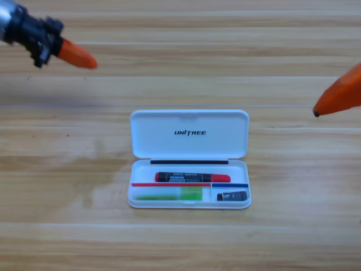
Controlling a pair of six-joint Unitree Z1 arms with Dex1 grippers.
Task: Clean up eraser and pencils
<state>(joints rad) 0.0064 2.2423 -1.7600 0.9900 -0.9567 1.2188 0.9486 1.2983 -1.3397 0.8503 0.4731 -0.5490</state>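
Note:
An open white case lies at the table's middle, its lid folded back and printed UNITREE. Inside the tray, the red pencil with its black label lies along the upper compartment. The lime green pencil rests in the lower left compartment. In the small lower right compartment sits the dark eraser. My left gripper hangs at the upper left corner, far from the case, its orange jaws together with nothing in them. My right gripper pokes in at the right edge, cut off, holding nothing that I can see.
The wooden table runs around the case on all sides. Nothing else lies on it.

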